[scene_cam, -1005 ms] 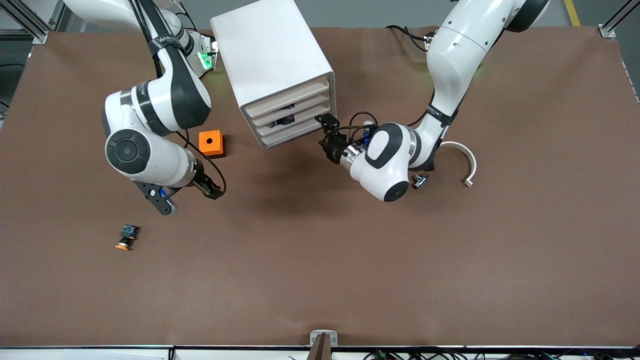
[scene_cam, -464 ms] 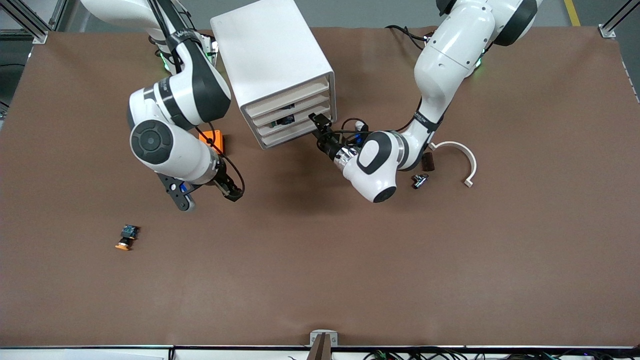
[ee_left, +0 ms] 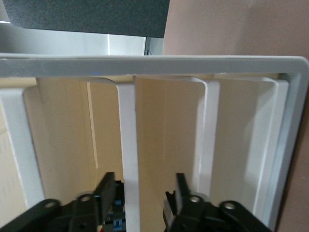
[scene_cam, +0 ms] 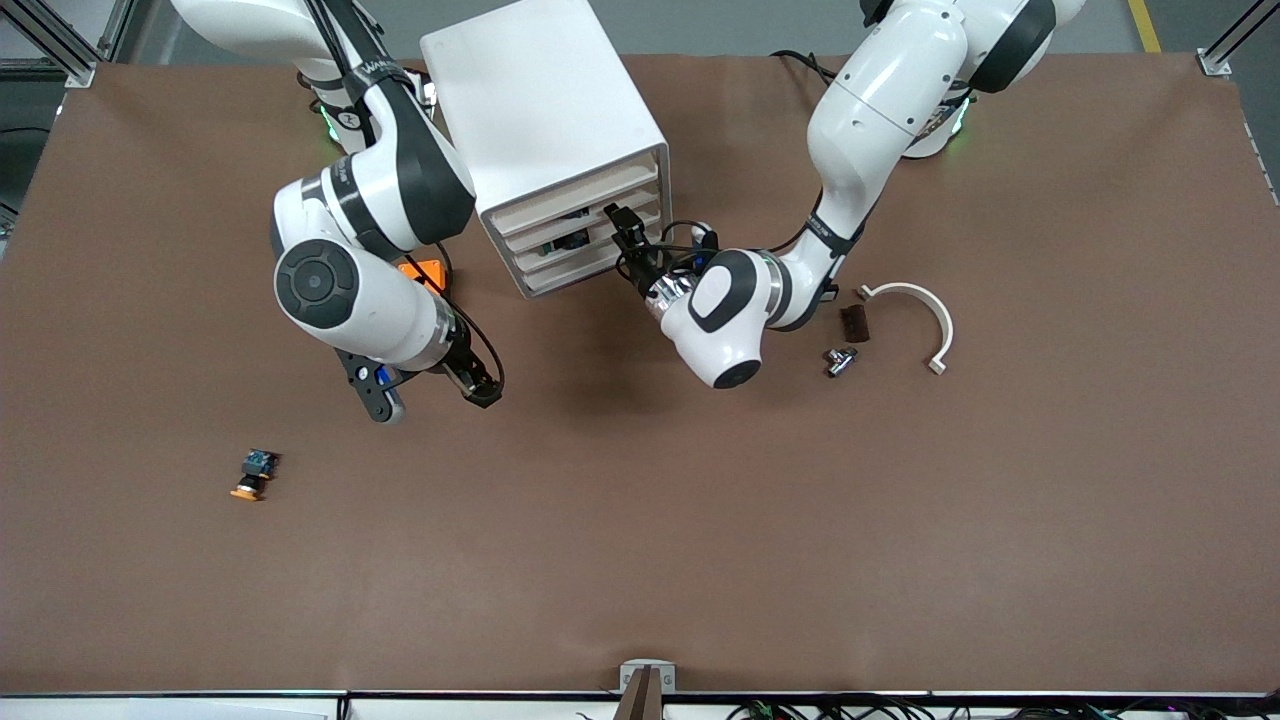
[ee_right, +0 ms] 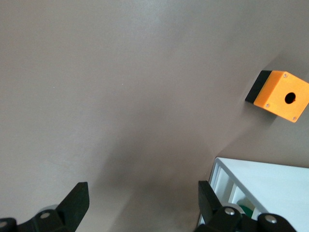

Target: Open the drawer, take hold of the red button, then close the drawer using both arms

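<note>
The white cabinet [scene_cam: 545, 120] stands at the table's robot side, its four drawers [scene_cam: 590, 245] pushed in. My left gripper [scene_cam: 622, 232] is open right at the drawer fronts. In the left wrist view its fingers [ee_left: 105, 193] stand on either side of one middle drawer's lip [ee_left: 128, 145], without pinching it; the gripper's middle [ee_left: 143, 193] is just beside that lip. A dark and blue thing [scene_cam: 572, 240] shows inside the cabinet. No red cap shows. My right gripper [scene_cam: 480, 388] is open and empty over bare table, also in its wrist view [ee_right: 142, 203].
An orange box with a hole [scene_cam: 425, 272] sits beside the cabinet, partly hidden by the right arm [ee_right: 282, 95]. An orange-capped button [scene_cam: 255, 475] lies toward the right arm's end. A white curved piece [scene_cam: 915, 305], a dark block [scene_cam: 853, 322] and a small metal part [scene_cam: 840, 360] lie toward the left arm's end.
My left gripper has moved up to the drawer fronts. My right arm has swung toward the cabinet and the middle of the table, now covering part of the orange box.
</note>
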